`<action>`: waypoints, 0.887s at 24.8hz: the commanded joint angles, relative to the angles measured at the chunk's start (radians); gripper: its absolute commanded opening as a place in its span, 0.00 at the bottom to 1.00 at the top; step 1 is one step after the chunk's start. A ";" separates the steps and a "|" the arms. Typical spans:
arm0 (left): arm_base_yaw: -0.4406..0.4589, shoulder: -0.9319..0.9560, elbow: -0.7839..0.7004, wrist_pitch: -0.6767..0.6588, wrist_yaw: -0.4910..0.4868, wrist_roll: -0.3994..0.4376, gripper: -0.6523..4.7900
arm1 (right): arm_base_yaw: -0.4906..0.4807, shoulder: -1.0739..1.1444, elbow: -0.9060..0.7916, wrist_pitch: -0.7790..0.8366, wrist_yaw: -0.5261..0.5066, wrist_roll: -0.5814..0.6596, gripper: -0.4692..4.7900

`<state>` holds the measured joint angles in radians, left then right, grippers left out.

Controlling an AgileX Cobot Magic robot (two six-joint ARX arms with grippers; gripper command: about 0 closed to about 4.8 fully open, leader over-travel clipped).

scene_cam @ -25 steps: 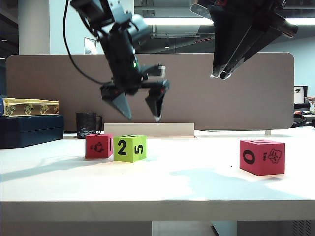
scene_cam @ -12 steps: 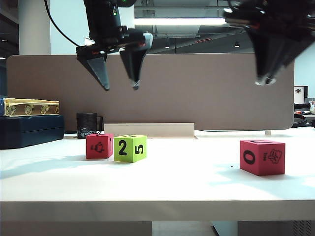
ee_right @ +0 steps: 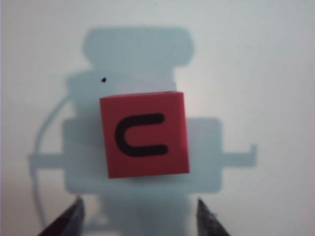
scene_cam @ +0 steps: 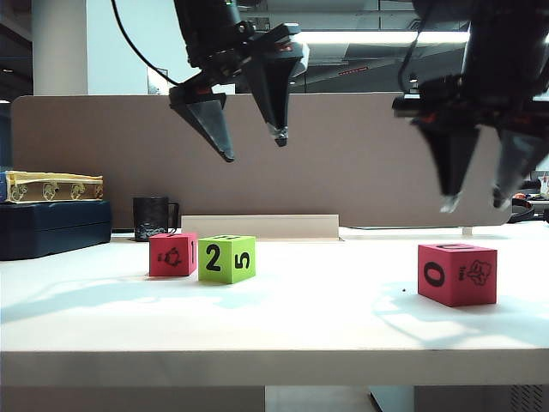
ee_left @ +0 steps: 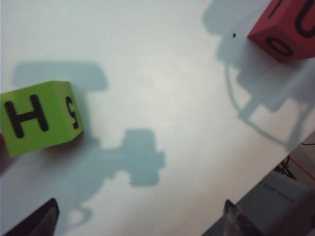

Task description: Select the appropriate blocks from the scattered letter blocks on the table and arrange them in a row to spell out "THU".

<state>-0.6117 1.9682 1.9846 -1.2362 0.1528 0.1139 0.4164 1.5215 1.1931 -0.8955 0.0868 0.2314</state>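
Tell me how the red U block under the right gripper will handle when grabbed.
The red U block looks like a flat-faced cube, so it probably sits stable and won't roll. Its matte faces should give the right gripper, open above it, decent purchase. It seems light, so an off-center touch may shove it.

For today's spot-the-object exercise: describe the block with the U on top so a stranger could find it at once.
On the white table, look to the right side, under the open right claw. The red block sits alone there, apart from the red and green pair on the left. Its front shows a 0, its top a U.
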 commanded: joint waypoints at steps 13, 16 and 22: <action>-0.002 -0.003 0.003 -0.011 -0.089 0.024 0.90 | 0.016 0.022 0.002 0.061 -0.201 0.057 0.08; 0.005 -0.004 0.004 -0.012 -0.088 0.035 0.90 | 0.016 0.053 0.001 0.062 -0.201 0.057 0.08; 0.012 -0.004 0.004 -0.011 -0.089 0.036 0.90 | 0.016 0.115 0.001 0.053 -0.201 0.057 0.08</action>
<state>-0.5999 1.9682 1.9846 -1.2503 0.0669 0.1429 0.4320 1.6360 1.1915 -0.8433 -0.1101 0.2844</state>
